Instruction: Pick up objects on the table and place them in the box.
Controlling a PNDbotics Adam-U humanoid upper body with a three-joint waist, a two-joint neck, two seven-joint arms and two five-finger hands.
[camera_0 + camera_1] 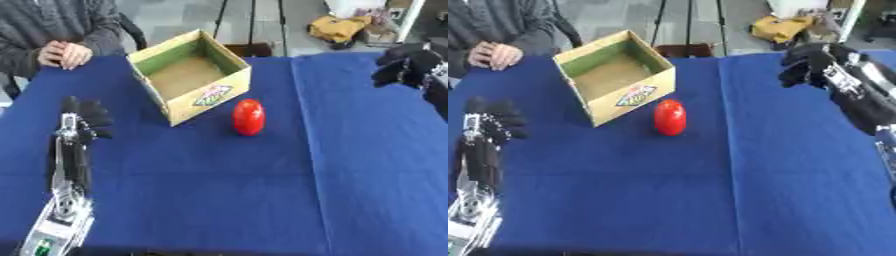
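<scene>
Red, smooth egg-shaped object (248, 116) stands upright on the blue tablecloth (219, 190), just near-right of the open cardboard box (190, 75), which looks empty. Robot's right hand (811, 64) hovers far right, well apart, fingers curled, holding nothing. Left hand (83, 117) waits near left, its fingers unclear. A good approach would probably open the right hand, then close around the object's middle.
</scene>
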